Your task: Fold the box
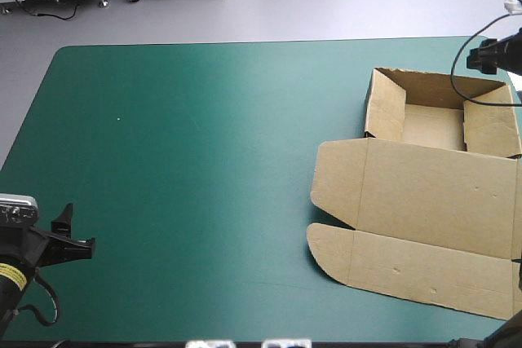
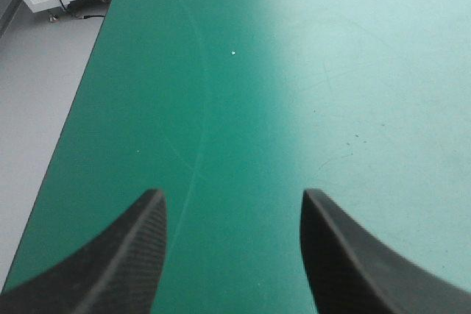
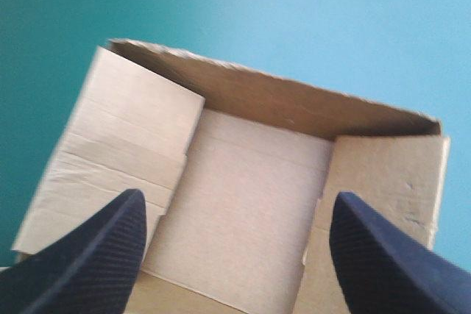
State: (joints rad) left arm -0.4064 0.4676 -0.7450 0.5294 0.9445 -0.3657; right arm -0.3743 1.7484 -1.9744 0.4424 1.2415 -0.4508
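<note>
The left gripper, fingers spread and empty, hangs over the bench's near-left corner. The brown box lies well apart at its 3 o'clock, long axis running 6 to 12: lid flat nearest, tray beyond. The right gripper, also spread, hovers over the tray and is likely the nearer arm.

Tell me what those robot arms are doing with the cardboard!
Two robot arms are folding a brown box on the teal-green table. The box sits by the table's right edge: its far part is already a tray with walls raised, and the lid lies flat toward the near edge. The right gripper hovers open above the tray, holding nothing. The left gripper is open too, over bare table far from the box.
</note>
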